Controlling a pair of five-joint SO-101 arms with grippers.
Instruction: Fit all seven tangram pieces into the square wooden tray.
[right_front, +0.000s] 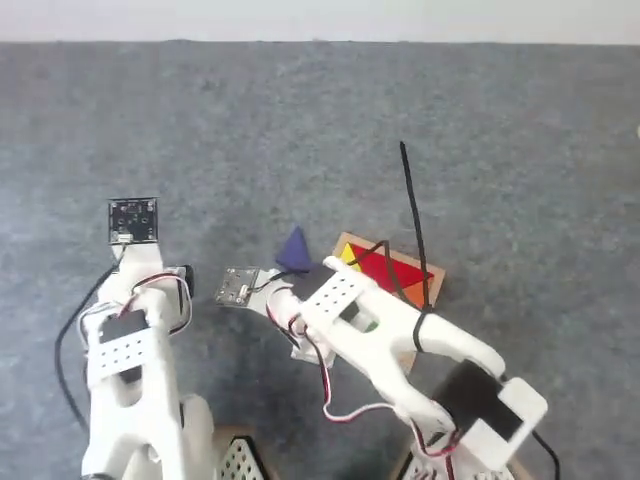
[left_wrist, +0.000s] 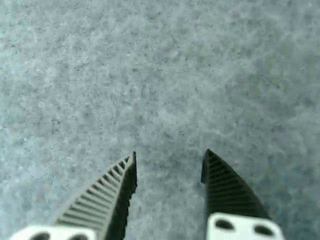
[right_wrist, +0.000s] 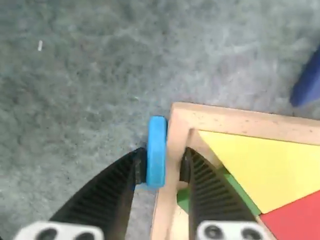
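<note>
text: none is showing readable | labels, brands: none is showing readable | numbers, signs: none is showing readable

Seen from above, the right arm (right_front: 385, 325) hides the near half of the tray (right_front: 345, 242); at the right wrist, fingers (right_wrist: 107, 195) mask most of the green piece (right_wrist: 183, 198), while the dark blue piece (right_wrist: 306, 80) is blurred and cut off.
</note>
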